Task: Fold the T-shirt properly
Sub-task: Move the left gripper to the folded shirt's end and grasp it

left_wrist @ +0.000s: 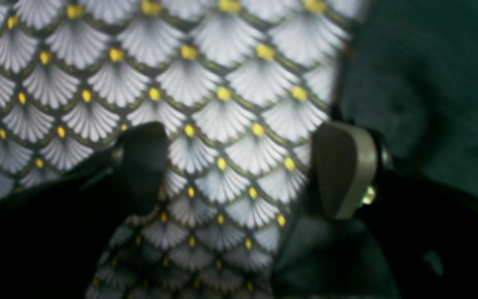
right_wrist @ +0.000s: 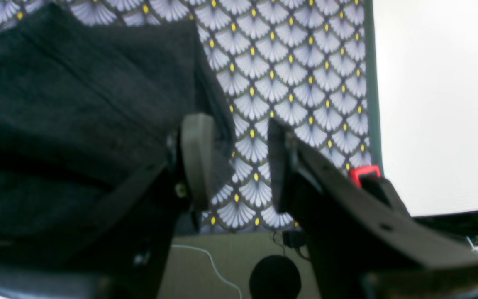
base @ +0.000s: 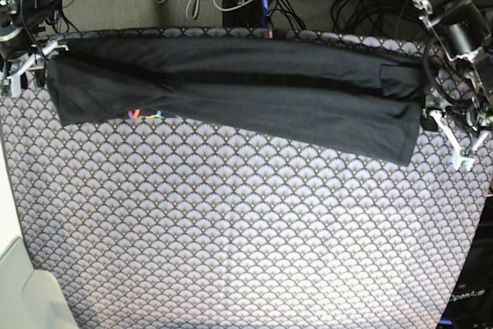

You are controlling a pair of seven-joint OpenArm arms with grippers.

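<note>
T-shirt (base: 231, 86) beside, outside both grippers' spread fingers (left_wrist: 345, 166).

Dark T-shirt (base: 246, 90) folded into long band across table's far side.

Most of the tablecloth (base: 246, 229) is seen from above by the base view. Each wrist view is set close over one end of the T-shirt (base: 231, 90), framed by its own gripper's fingers; shirt and cloth are shared by all three.
</note>
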